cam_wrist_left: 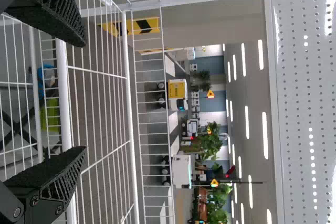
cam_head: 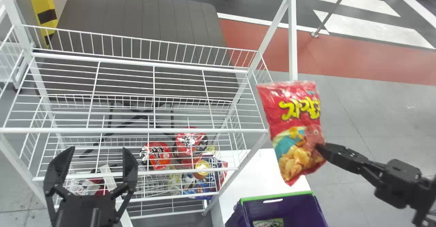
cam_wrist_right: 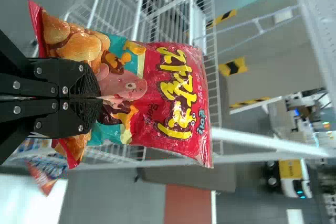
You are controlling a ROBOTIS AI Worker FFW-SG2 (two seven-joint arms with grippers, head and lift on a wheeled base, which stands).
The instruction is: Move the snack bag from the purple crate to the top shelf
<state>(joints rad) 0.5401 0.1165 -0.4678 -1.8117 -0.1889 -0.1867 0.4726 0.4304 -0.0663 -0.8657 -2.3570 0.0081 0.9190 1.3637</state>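
Observation:
My right gripper is at the right of the head view, pinching the red snack bag by its side, just right of the rack's right post. In the right wrist view the right gripper is shut on the snack bag. The top shelf is a white wire basket left of the bag. Below the bag stands the purple crate with a green rim. My left gripper stands open and empty before the rack's left part; its fingers frame the left wrist view, the left gripper being open there too.
Lower wire shelves hold red cup packages and several other snacks. The rack's right front post and the top shelf's front rail lie between the arms. A white table stands behind the crate, with a green package inside the crate.

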